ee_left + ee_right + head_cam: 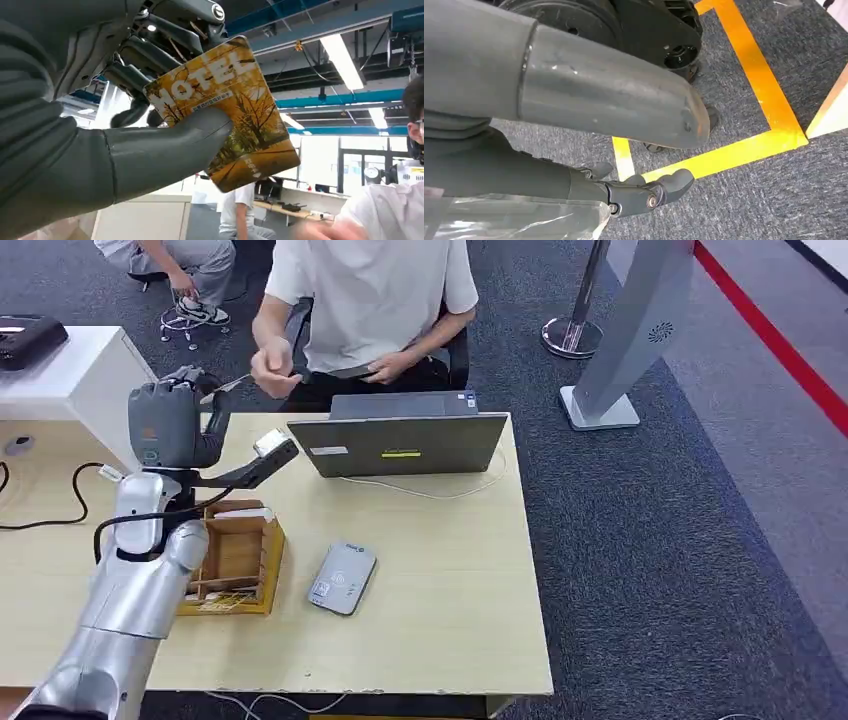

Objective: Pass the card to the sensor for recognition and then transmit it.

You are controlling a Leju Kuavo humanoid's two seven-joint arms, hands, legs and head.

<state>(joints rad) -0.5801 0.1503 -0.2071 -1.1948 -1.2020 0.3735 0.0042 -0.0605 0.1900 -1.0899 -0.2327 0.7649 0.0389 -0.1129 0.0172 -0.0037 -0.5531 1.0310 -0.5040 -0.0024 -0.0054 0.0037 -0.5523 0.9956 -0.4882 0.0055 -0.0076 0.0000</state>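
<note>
Left hand (170, 420) raised above the desk's (440, 580) far left corner, gripping the card (227, 112). In the left wrist view the thumb (170, 145) presses across the card's face and the darker fingers (150, 55) back it from behind; the card is yellow-brown with "HOTEL" printed on it and a tree picture. In the head view the card shows as a thin pale sliver at the hand's far side, pointing toward the person.

Person in a white shirt (370, 290) sits at the desk's far edge behind a grey laptop (405, 440). One of their hands (272, 365) is lifted close to the robot's left hand, not touching the card as far as can be told.

Grey card sensor (342, 577) lies flat near the desk's middle, well apart from the card. Wooden box (235, 560) sits just beside it, toward the left edge.

Right hand (589, 100) hangs over grey carpet with yellow tape lines (744, 100); thumb extended, fingers loosely curled, nothing in them.
</note>
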